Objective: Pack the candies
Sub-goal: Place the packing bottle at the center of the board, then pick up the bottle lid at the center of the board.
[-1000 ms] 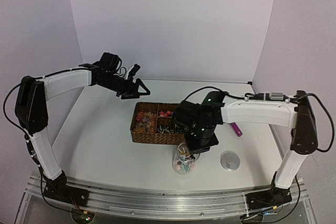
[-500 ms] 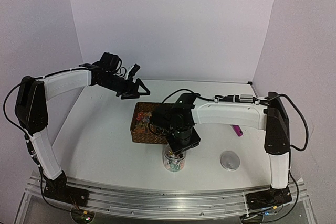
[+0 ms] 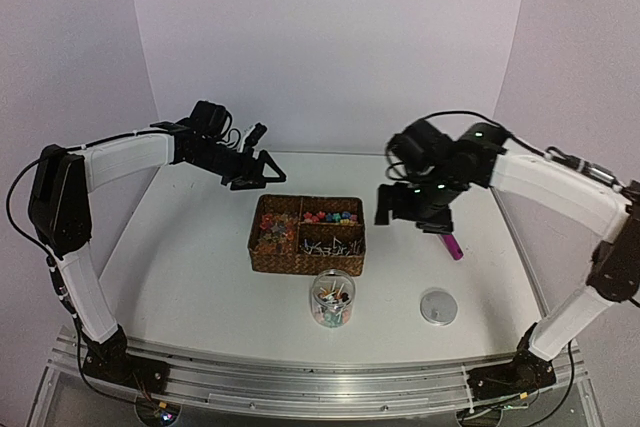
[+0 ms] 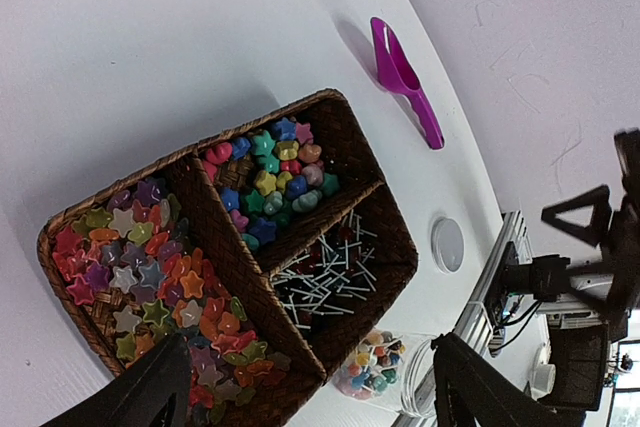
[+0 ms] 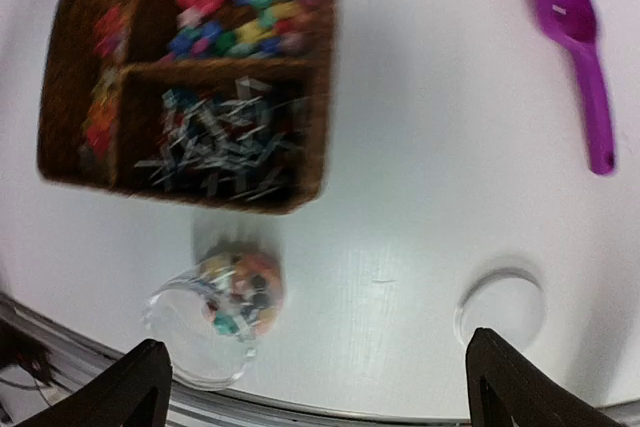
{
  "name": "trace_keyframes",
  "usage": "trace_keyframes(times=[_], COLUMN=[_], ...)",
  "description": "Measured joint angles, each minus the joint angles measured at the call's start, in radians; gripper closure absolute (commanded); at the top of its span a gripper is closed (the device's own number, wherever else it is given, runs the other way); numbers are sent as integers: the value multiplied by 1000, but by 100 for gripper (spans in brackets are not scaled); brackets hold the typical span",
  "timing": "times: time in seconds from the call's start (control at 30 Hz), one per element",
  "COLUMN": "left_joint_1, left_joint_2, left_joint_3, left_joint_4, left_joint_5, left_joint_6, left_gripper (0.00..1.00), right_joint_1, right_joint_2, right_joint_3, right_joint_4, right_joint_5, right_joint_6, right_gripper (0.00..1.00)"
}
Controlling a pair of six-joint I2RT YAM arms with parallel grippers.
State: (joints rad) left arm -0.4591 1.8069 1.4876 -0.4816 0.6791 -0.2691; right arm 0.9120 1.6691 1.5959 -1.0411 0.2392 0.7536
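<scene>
Candies (image 3: 332, 305) in jar (image 3: 334, 275) beside basket (image 3: 305, 268)

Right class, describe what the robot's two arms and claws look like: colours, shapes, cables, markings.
The left arm and right arm are built from white tubular links joined by chunky black joints. Thin black cables loop loosely alongside both. The left claw and right claw are black, with triangular open-framed fingers. No markings are legible.

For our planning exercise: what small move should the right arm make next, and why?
Probably lower the right gripper toward the round clear lid: the clear jar holds mixed-colour candies yet stands uncovered, the lid lies beside it, and the jaws are open, empty.
</scene>
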Motion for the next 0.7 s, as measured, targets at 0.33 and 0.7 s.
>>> trace_keyframes(times=[0.33, 0.7], left_joint_1=[0, 0], left_joint_2=[0, 0], left_joint_3=[0, -18], left_joint_4=[-1, 1], left_joint_5=[0, 3], left_joint_6=[8, 6], left_gripper=[17, 17], right_joint_1=[-241, -246], right_joint_2=[-241, -186], right_joint_3=[-599, -692], right_joint_4=[9, 153], right_joint_5=[-121, -175], right_joint_6=[242, 222], right_gripper=[2, 2])
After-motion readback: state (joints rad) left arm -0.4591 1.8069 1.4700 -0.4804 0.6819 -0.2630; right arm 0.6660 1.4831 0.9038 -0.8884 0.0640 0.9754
